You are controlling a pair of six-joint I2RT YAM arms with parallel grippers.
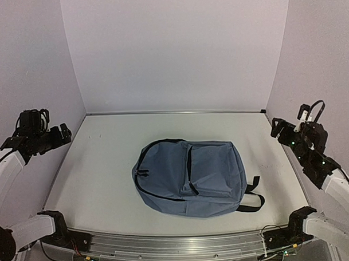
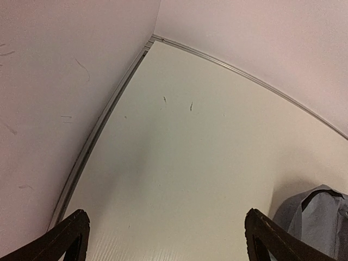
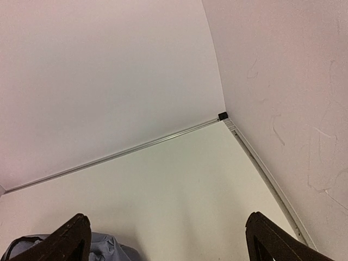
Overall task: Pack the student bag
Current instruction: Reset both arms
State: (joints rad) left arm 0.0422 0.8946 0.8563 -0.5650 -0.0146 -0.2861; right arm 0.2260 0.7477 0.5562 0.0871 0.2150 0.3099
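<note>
Both spread wide and empty, left hand (image 1: 63, 134) and right hand (image 1: 276, 129) flank the student bag (image 1: 190, 177).

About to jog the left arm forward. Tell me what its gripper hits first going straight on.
The left gripper likely meets bare table first, short of the far wall; depth is unclear. The student bag lies off to the right.

One student bag (image 1: 190, 176) lies on one table (image 1: 101, 167), well apart from the jaws on either side, and there are two grippers: one left gripper (image 1: 64, 133), one right gripper (image 1: 276, 128).
</note>
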